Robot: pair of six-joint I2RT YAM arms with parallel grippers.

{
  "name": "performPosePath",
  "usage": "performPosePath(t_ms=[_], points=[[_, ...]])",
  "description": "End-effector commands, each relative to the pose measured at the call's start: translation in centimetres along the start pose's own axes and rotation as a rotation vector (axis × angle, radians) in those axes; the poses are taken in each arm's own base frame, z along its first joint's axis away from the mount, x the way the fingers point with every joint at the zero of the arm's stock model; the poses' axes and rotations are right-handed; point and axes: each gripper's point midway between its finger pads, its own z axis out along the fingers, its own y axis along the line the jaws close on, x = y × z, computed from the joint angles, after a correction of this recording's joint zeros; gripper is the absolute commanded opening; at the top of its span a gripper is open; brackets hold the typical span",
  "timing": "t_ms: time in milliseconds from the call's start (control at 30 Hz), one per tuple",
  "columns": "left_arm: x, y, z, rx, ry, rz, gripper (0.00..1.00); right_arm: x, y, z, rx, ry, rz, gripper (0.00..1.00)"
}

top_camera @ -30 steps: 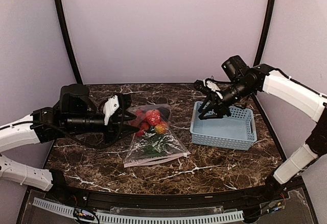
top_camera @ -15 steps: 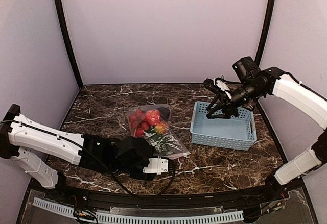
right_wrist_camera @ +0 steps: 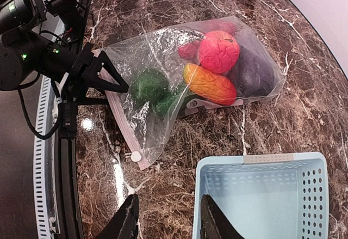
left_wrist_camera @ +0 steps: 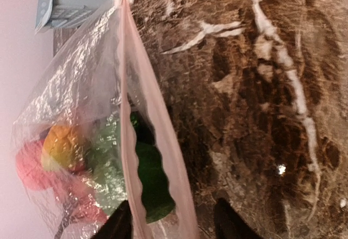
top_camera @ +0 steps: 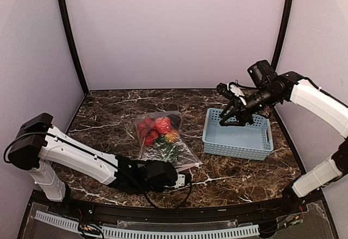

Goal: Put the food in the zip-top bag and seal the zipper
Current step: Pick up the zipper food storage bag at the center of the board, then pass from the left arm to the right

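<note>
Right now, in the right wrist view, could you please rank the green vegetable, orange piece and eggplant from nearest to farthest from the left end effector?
1. Green vegetable, nearest the bag's mouth.
2. Orange piece, mid-bag.
3. Eggplant, at the bag's far end.

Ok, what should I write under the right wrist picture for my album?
Toy food packed in the zip-top bag, left gripper open at its zipper.
</note>
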Motion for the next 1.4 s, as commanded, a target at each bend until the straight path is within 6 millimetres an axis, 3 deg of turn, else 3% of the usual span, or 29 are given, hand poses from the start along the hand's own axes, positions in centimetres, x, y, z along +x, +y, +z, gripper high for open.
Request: performPosePath(t_ms=[0, 100, 233, 400, 567, 667, 700, 833, 933, 1033, 1133, 1233, 1367], points=[[-0.5, 4.2, -0.6, -0.204, 0.038, -0.025, 0.39, -0.1, 0.1, -0.1, -0.003, -0.018, 0.005, 0.37], [-0.2, 5.7, -1.1, -0.281, 0.042, -0.026, 0.20, -0.2, 0.0, 0.0, -0.002, -0.021, 0.006, 0.37], [0.1, 7.2, -1.8, -0.291, 0.027, -0.106, 0.03, -0.5, 0.1, 0.0, -0.025, -0.034, 0.013, 0.37], [-0.2, 10.4, -4.4, -0.272, -0.046, -0.230, 0.01, -1.0, 1.5, -0.1, -0.101, -0.051, -0.003, 0.39], [-1.3, 14.6, -8.2, -0.232, -0.160, -0.341, 0.01, -1.8, 3.4, -0.5, -0.216, -0.085, -0.014, 0.74], [-1.2, 16.3, -9.2, -0.212, -0.188, -0.392, 0.01, -3.5, 3.2, -1.1, -0.199, -0.103, -0.054, 0.97], [-1.3, 16.7, -9.5, -0.192, -0.200, -0.402, 0.01, -4.3, 3.1, -1.4, -0.182, -0.110, -0.079, 0.98], [-1.8, 17.2, -10.0, -0.153, -0.241, -0.447, 0.01, -7.9, 3.4, -2.8, -0.106, -0.164, -0.212, 0.99], [-2.2, 17.5, -10.1, -0.144, -0.262, -0.477, 0.01, -9.3, 3.2, -1.7, -0.017, -0.137, -0.292, 0.96], [-2.5, 17.6, -10.2, -0.139, -0.274, -0.498, 0.01, -9.1, 3.0, -0.2, 0.007, -0.079, -0.338, 0.74], [-2.5, 18.1, -10.6, -0.145, -0.279, -0.518, 0.01, -8.3, 4.1, 1.0, -0.020, -0.038, -0.367, 0.59], [-2.4, 18.4, -10.9, -0.147, -0.286, -0.541, 0.01, -7.8, 5.5, 1.7, -0.039, -0.021, -0.390, 0.56], [-2.2, 18.4, -11.1, -0.145, -0.294, -0.558, 0.01, -6.7, 5.3, 2.6, -0.012, 0.028, -0.405, 0.56]])
